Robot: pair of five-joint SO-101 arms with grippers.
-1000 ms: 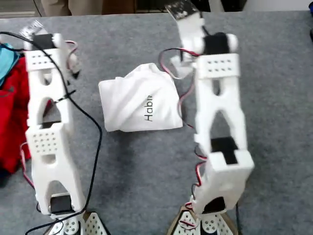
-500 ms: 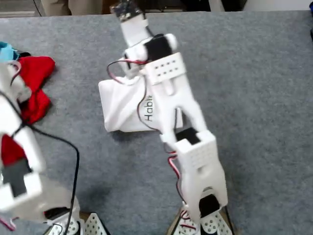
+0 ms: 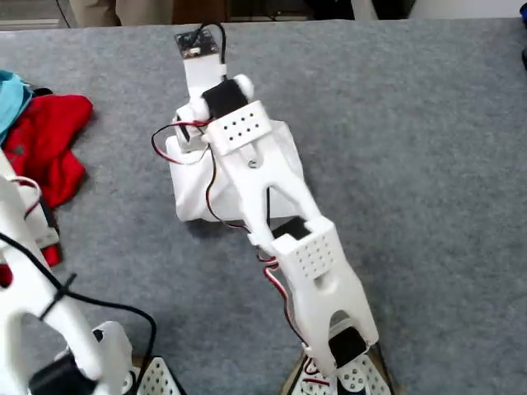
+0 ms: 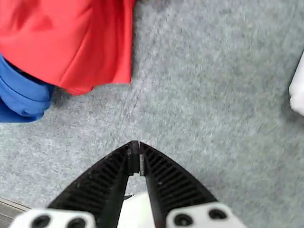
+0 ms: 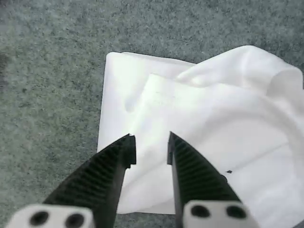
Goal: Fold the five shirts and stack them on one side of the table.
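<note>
White shirt (image 3: 191, 191) sits roughly folded just left of centre in the high view, a bunched bundle on the grey felt-like table cover (image 3: 428, 164). The right arm (image 3: 272, 189) stretches from the bottom of the frame diagonally up across it, hiding the middle of the bundle. From the right wrist camera, the right gripper (image 5: 150, 142) hangs directly over the white shirt (image 5: 228, 118) near its flat folded corner, its dark ribbed jaws parted by a narrow gap, with nothing between them.

Over at the left edge, the red shirt (image 3: 49, 140) lies crumpled with a turquoise cloth (image 3: 10, 90) tucked against its upper side. The left arm (image 3: 33, 304) fills the lower left corner. Its left gripper (image 4: 136, 152) is pressed fully closed, tips together and empty, above bare grey cover (image 4: 213, 95), with the red shirt (image 4: 71, 38) and a blue garment (image 4: 21, 99) beside it, the red lying partly over the blue.

Beyond the table's far edge runs a thin strip of room (image 3: 247, 10) — brown and dark shapes, too little to make out.
</note>
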